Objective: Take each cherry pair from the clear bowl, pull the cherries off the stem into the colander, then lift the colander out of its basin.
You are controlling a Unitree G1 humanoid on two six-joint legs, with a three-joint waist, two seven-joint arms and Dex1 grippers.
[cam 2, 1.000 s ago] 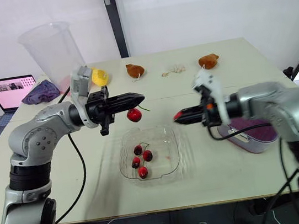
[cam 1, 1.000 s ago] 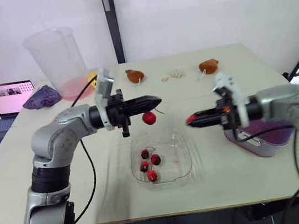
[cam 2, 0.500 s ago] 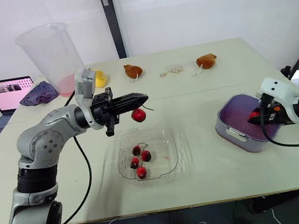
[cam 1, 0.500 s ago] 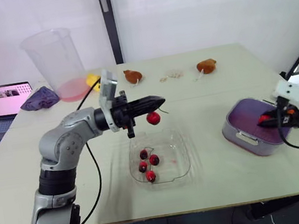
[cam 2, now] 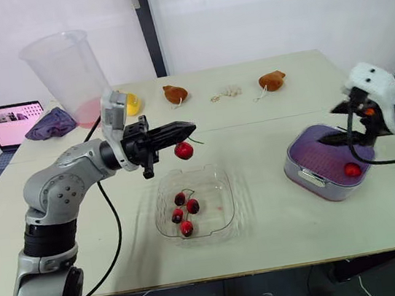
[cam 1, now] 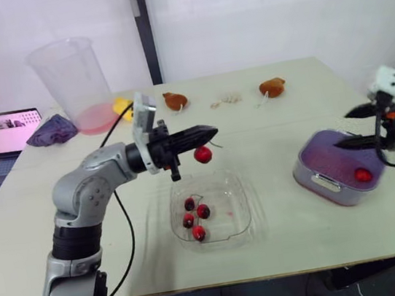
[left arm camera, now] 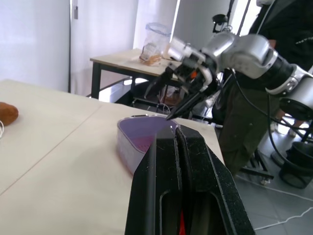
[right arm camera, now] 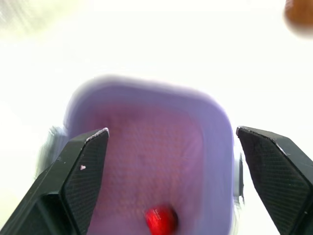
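Red shows in three places on the pale table [cam 1: 267, 120]: a hanging cherry [cam 1: 202, 155], a cluster of cherries [cam 1: 196, 218] and a lone cherry [cam 1: 363, 175]. The left gripper [cam 1: 210, 131] reaches out level over the near middle of the table with its two black fingers pressed together on the hanging cherry's stem, so the fruit dangles just under the tips, above the far edge of the clear bowl [cam 1: 244, 208] and not touching it. The cluster lies in the left half of that bowl, with thin stems among the fruit. Well to the right sits the purple colander [cam 1: 317, 164] nested in its grey basin [cam 1: 319, 182], and the lone cherry rests on the colander's mesh near its right side. The right gripper [cam 1: 343, 129] hovers over the colander with its fingers spread wide apart and nothing between them; from the right wrist the lone cherry sits low between the two fingers [right arm camera: 83, 166]. Along the far left of the table stand a tall clear tub [cam 1: 74, 81], a purple cloth [cam 1: 51, 129] and an open laptop [cam 1: 9, 130]
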